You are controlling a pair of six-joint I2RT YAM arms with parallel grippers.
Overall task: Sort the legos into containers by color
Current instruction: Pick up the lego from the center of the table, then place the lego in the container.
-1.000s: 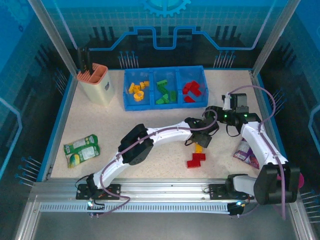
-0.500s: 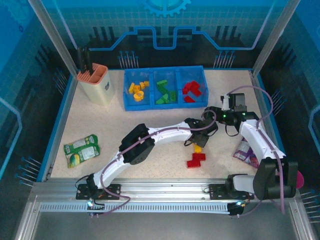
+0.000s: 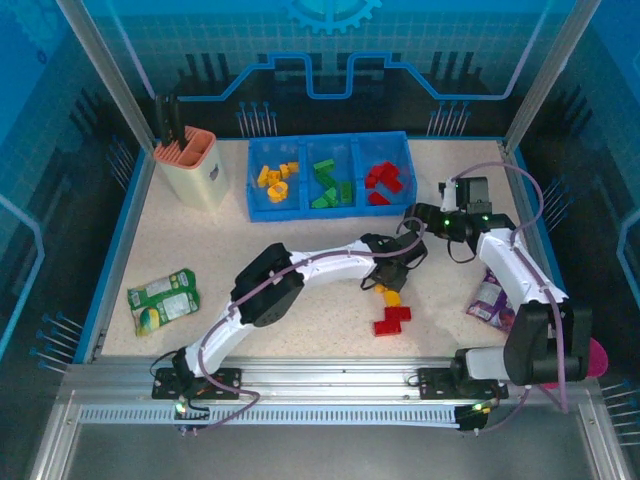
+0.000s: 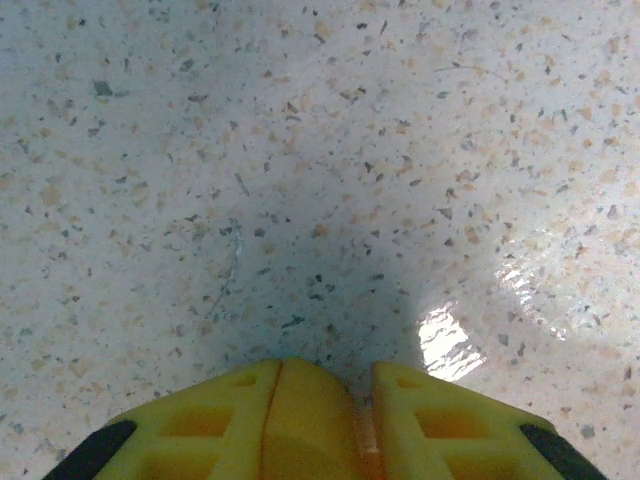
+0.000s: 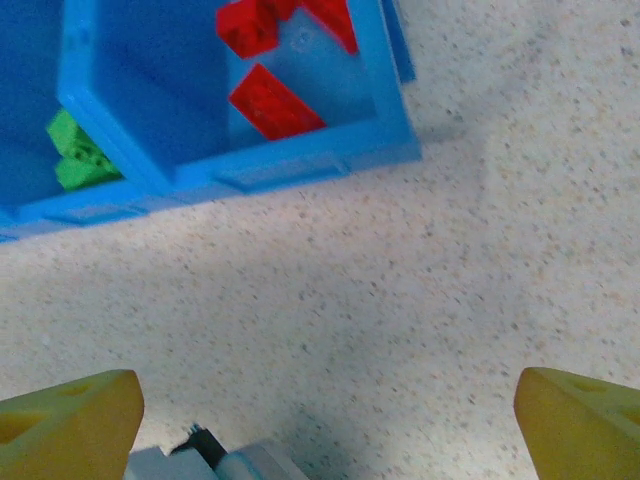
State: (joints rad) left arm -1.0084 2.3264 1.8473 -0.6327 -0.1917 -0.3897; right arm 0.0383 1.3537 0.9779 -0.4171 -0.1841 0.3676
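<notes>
Since a second ago the left gripper [image 3: 383, 280] is clamped shut, seemingly on the yellow lego [image 3: 392, 297]. The right gripper [image 5: 325, 392] is spread apart. A lift to the far-left container [image 3: 252, 180] is needed.

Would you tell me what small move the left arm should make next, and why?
Probably lift the left hand straight up. It looks shut on the yellow lego, a yellow-orange sliver showing between its fingers, and that brick belongs in the tray's left compartment with the other yellow ones.
</notes>
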